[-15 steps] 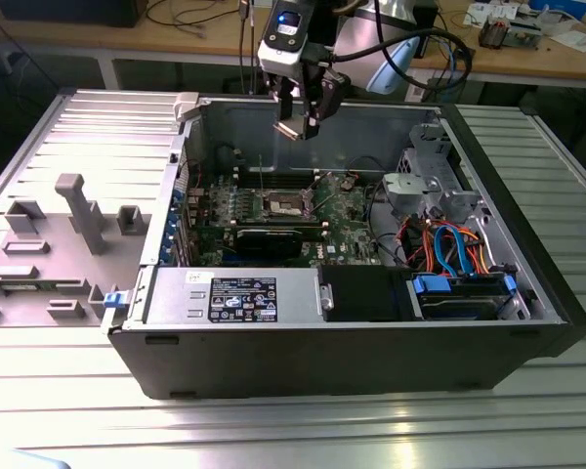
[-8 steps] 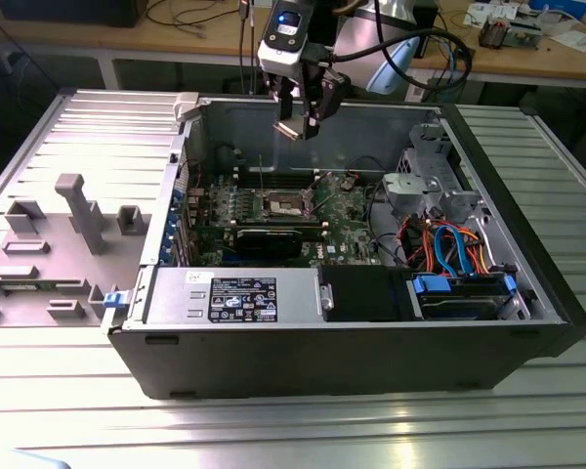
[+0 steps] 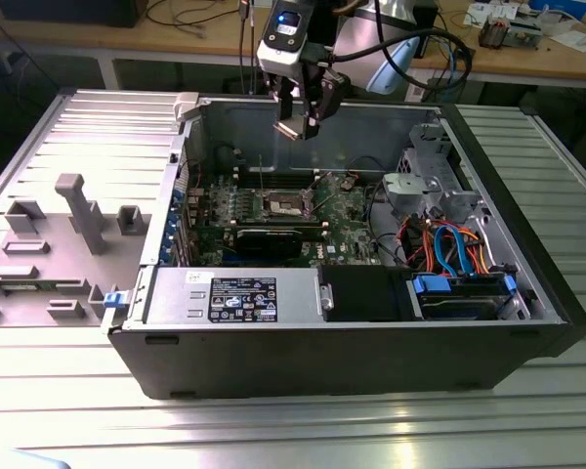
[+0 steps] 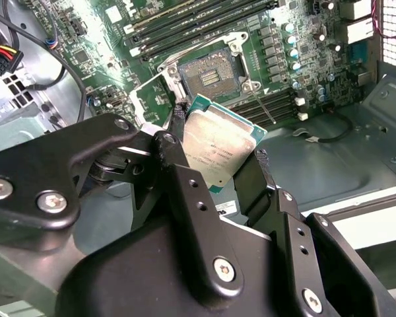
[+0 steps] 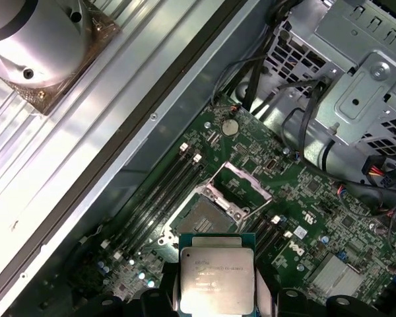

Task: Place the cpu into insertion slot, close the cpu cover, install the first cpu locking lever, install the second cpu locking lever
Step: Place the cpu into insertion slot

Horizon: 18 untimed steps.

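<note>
Hovering over the open computer case [image 3: 352,357].
Gripper [image 3: 297,123] pinches the cpu [image 4: 218,142] by its edges above the bare insertion slot [image 5: 199,223].

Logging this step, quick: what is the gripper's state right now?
The gripper is shut on the cpu, holding it clear of the insertion slot.

Jaws grip cpu [image 4: 218,148] by edges, clear of empty insertion slot [image 4: 210,71].

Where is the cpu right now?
In both wrist views the cpu sits clamped in the gripper, raised above the motherboard near the empty insertion slot.
</note>
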### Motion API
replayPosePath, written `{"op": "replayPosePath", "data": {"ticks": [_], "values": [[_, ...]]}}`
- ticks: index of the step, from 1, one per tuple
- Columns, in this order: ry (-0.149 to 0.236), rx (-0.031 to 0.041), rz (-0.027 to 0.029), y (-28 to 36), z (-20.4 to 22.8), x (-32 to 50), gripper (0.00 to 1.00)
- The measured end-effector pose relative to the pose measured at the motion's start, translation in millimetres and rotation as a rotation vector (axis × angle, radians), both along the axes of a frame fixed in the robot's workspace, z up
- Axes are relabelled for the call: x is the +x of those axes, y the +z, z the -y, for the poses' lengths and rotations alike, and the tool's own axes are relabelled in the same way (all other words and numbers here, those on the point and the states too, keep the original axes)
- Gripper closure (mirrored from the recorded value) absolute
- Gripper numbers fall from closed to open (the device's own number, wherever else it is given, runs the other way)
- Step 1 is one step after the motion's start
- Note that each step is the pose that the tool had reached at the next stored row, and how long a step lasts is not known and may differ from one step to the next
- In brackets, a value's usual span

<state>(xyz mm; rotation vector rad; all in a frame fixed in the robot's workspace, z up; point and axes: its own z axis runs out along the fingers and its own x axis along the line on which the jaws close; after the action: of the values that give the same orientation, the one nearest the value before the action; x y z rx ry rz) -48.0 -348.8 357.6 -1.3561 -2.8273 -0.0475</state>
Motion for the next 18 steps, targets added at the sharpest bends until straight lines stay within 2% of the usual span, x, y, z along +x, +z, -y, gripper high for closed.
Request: {"op": "replayPosePath", "data": {"ticks": [5, 14, 18], "values": [[-0.05, 0.0002, 0.0001, -0.6, 0.0, -1.0, 0.45], [-0.051, 0.0001, 0.0, -0.6, 0.0, -2.0, 0.45], [-0.066, 0.0, 0.0, -0.6, 0.0, -2.0, 0.45]]}}
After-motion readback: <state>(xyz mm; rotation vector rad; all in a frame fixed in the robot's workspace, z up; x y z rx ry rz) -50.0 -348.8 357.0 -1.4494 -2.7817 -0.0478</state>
